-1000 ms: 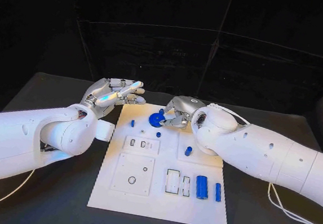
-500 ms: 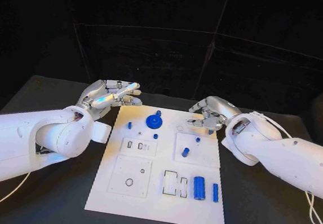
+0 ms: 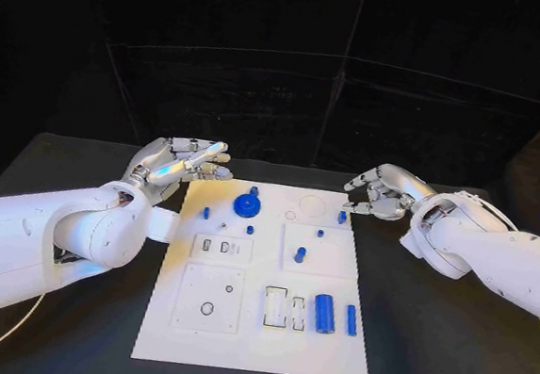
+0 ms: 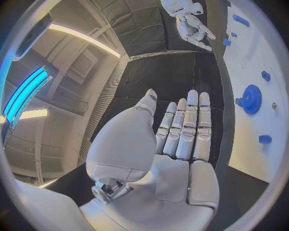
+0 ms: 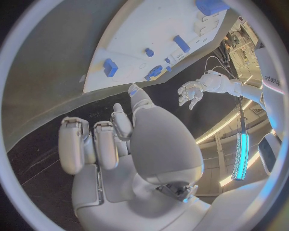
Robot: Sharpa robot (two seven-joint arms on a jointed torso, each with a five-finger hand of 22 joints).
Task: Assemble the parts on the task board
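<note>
Task board (image 3: 254,337): white rectangular plate lying flat at the centre of the black table (image 3: 463,368), long side running from 6 toward 12 o'clock in the head view.

Parts on the board:
- Blue gear (image 3: 247,206), toothed disc, at about 11 o'clock from the board's centre; a small blue peg (image 3: 254,190) just beyond it toward 12.
- Small blue peg (image 3: 206,213) at the board's 9 o'clock edge, level with the gear.
- Small blue piece (image 3: 342,217) near the far 1 o'clock corner.
- Short blue pin (image 3: 300,254), on a raised square pad right of centre.
- Large blue cylinder (image 3: 325,313), lying flat at about 5 o'clock, with a thin blue bar (image 3: 350,320) just beside it toward 3.
- Two white rectangular slots (image 3: 285,309) just beside the cylinder toward 9; whether anything sits in them cannot be told.
- Square pad with an oval hole (image 3: 207,309) at 7 o'clock.

Left hand (image 3: 177,163): raised off the board's 10 o'clock corner, fingers straight and together, grasping nothing, apart from every part.

Right hand (image 3: 385,191): off the board's 1 o'clock corner, fingers curved and spread, released, nothing in it.
</note>
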